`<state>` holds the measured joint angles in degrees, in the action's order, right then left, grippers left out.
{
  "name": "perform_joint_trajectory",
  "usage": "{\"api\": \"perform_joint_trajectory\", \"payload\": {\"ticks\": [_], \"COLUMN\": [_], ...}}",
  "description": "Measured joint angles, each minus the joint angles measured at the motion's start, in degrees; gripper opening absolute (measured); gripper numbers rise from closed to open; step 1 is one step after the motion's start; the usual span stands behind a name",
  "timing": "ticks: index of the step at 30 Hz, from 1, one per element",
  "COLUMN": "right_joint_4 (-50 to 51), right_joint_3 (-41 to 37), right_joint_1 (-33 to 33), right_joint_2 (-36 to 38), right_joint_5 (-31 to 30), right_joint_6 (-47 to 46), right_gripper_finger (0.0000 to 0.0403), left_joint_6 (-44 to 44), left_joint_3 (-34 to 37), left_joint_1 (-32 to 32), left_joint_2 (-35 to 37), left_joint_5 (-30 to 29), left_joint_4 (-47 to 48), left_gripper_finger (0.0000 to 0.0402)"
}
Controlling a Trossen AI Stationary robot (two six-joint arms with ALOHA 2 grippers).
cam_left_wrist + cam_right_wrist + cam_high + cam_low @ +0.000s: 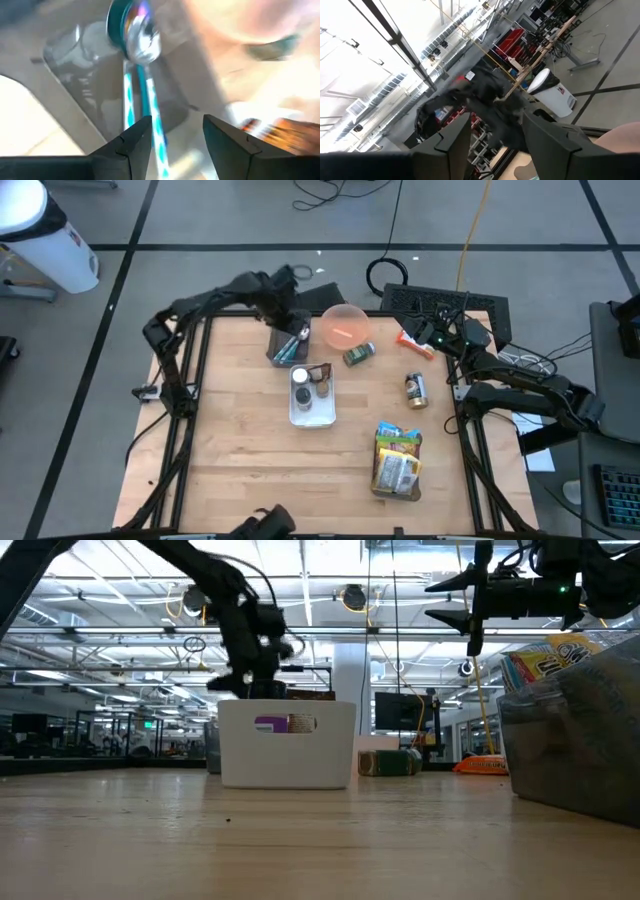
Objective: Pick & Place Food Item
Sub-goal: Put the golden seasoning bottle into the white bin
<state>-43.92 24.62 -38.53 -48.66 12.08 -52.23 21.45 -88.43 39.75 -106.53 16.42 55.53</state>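
A: Any writing you can read on the tabletop (230, 450)?

B: Not really. The white bin (288, 743) shows a purple label at its rim from the low view, but the letters are too small. The yellow snack bags (397, 462) at the near right have print I can't make out, and the low view cuts them off at the frame's edge.

A: Where is the left tool (290, 330)?

B: Over the small grey container (287, 346) at the far side, just left of the pink bowl (346, 326). Its wrist view shows the fingers (134, 140) parted, with a teal-and-silver spoon (137, 35) standing in the container beyond them, not gripped. That view is smeared.

A: And the right tool (432, 333)?

B: Raised off the far right corner, near the orange packet (414, 343). Its fingers (451, 142) stand apart with nothing between them.

A: Other food items?

B: A green can (359, 355) lies beside the bowl, a tin (415, 388) lies farther right, and jars (310, 380) sit in the white bin. Their labels are unreadable.
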Motion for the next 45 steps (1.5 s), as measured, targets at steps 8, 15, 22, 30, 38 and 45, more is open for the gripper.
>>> {"api": "perform_joint_trajectory", "payload": {"ticks": [8, 15, 22, 30, 38, 45], "right_joint_4": [-0.02, 0.01, -0.02, 0.01, -2.43, -10.17], "right_joint_3": [0.0, 0.0, 0.0, 0.02, 0.02, 0.0], "right_joint_1": [-0.01, 0.0, 3.12, 10.1, 15.24, 19.59], "right_joint_2": [0.02, 0.0, -0.24, -3.87, -9.91, -14.55], "right_joint_5": [0.04, 0.02, -5.09, -15.16, -15.28, -15.26], "right_joint_6": [-2.39, -2.6, -1.34, 0.87, -2.92, -5.43], "right_gripper_finger": [0.0171, 0.0171, 0.0171, 0.0171, 0.0171, 0.0171], "left_joint_6": [-7.44, -18.19, -13.28, 2.83, 11.54, 14.43], "left_joint_3": [-4.82, -2.12, 12.25, 36.64, 50.95, 52.86], "left_joint_1": [0.17, -5.47, -16.49, -25.74, -30.56, -31.76], "left_joint_2": [14.24, 32.03, 47.89, 60.64, 58.78, 51.78], "left_joint_5": [10.1, 14.03, 9.89, 5.41, -3.61, -11.54], "left_joint_4": [1.46, 1.25, -12.7, -46.54, -75.15, -82.55], "left_gripper_finger": [0.0173, 0.0173, 0.0172, 0.0173, 0.0173, 0.0173]}}
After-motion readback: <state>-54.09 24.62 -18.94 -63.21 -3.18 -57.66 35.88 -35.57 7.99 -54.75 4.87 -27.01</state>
